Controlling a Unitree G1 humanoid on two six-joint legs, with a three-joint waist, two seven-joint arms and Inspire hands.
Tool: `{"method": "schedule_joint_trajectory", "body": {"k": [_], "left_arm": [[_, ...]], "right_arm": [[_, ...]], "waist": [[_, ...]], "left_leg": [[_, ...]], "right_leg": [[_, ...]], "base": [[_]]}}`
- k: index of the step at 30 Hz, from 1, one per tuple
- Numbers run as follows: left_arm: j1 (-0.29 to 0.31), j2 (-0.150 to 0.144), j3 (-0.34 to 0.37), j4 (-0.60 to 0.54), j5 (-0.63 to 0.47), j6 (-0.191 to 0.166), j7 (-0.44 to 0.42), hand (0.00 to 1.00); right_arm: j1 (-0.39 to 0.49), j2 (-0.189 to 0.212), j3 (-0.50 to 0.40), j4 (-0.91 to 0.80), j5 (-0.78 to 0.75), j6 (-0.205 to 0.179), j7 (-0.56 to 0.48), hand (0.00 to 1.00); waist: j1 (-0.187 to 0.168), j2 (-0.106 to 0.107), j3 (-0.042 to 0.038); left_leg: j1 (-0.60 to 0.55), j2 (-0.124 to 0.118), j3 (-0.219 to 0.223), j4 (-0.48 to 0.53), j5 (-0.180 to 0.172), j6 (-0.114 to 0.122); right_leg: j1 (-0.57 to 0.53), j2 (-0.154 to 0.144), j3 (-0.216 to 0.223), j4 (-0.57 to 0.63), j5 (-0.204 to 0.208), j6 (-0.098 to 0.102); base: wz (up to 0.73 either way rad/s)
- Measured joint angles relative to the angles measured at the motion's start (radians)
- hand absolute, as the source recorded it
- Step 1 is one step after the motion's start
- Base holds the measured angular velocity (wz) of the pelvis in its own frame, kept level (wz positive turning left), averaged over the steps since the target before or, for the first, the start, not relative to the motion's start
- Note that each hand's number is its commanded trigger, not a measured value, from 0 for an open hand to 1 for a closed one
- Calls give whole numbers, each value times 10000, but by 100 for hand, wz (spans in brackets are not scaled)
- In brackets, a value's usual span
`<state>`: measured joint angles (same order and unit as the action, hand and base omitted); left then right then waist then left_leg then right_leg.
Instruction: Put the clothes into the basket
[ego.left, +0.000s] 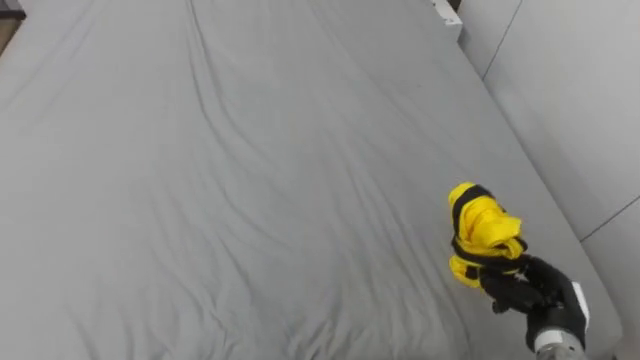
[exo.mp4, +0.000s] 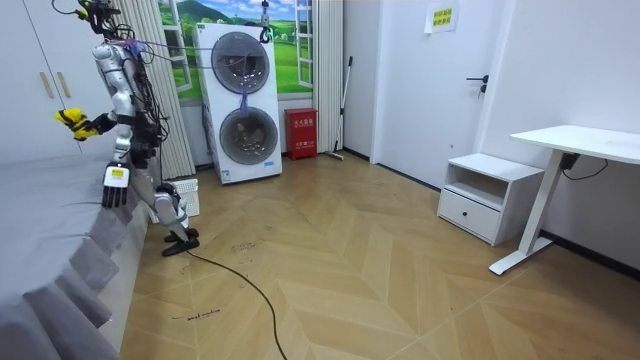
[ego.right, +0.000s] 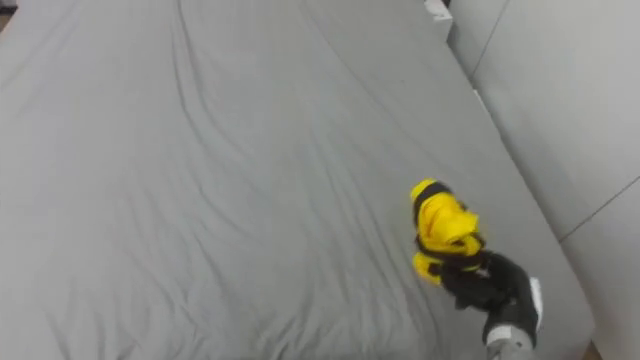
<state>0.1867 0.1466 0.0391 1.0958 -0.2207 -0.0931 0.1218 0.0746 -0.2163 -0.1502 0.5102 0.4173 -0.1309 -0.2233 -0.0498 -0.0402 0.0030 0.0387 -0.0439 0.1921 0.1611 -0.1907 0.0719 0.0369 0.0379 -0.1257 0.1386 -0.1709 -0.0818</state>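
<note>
Right hand (ego.left: 522, 290) is up over the grey bed (ego.left: 250, 150), fingers clenched tight around a bunched yellow-and-black garment (ego.left: 482, 228), held clear above the sheet. Left hand (exo.mp4: 113, 188) hangs beside the bed edge.

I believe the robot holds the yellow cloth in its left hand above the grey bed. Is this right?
Not quite: the hand is wrong. It is the right hand, entering from the lower right of the left eye view, that holds the yellow cloth above the grey bed. The left hand hangs by its side in the room view.
</note>
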Motion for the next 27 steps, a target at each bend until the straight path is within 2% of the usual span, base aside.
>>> {"method": "schedule_joint_trajectory", "body": {"k": [3,5,11,16,18,20,24,27], "left_arm": [[63,9,104,-78,309,491,10,0],[21,5,251,-86,386,911,4,0],[61,-3,657,-73,781,1624,-25,0],[102,4,649,-72,837,1840,208,0],[125,3,639,-72,836,1894,286,0],[173,4,560,-73,836,1976,490,0],[377,4,368,-75,683,1991,714,0],[469,11,334,-82,534,2000,775,0]], "right_arm": [[51,-41,-386,-312,-26,36,-163,100],[78,-42,-692,-507,-78,272,-125,100],[344,-43,-1266,-970,-391,674,-19,100],[573,-40,-1452,-1414,-452,790,-43,100],[722,-41,-1487,-1410,-455,903,-126,100],[855,-23,-1486,-1311,-618,1106,-161,100],[1126,-19,-1492,-985,-643,1121,-144,100],[1148,-14,-1493,-300,-582,1121,-157,100]], "waist": [[-349,18,-4],[-574,72,4],[-860,97,18],[-1114,89,83],[-1140,88,84],[-1365,157,94],[-1530,182,94],[-1668,256,60]], "left_leg": [[74,3,103,-21,-2,2],[97,24,342,-19,-2,2],[275,95,799,-31,-8,2],[238,136,842,-35,-15,2],[268,179,1114,-94,-28,-5],[264,310,1218,-154,-226,43],[252,369,1488,-161,-229,39],[96,404,1669,-144,-244,30]], "right_leg": [[-21,13,211,14,19,27],[-118,28,417,131,25,34],[-202,119,940,289,49,27],[-363,208,1308,297,35,13],[-403,280,1494,317,35,13],[-473,428,1543,329,81,-6],[-565,482,1764,339,191,-18],[-748,527,1928,329,276,-15]], "base": [[-21],[-22],[-25],[-22],[-15],[-12],[-23],[-22]]}}
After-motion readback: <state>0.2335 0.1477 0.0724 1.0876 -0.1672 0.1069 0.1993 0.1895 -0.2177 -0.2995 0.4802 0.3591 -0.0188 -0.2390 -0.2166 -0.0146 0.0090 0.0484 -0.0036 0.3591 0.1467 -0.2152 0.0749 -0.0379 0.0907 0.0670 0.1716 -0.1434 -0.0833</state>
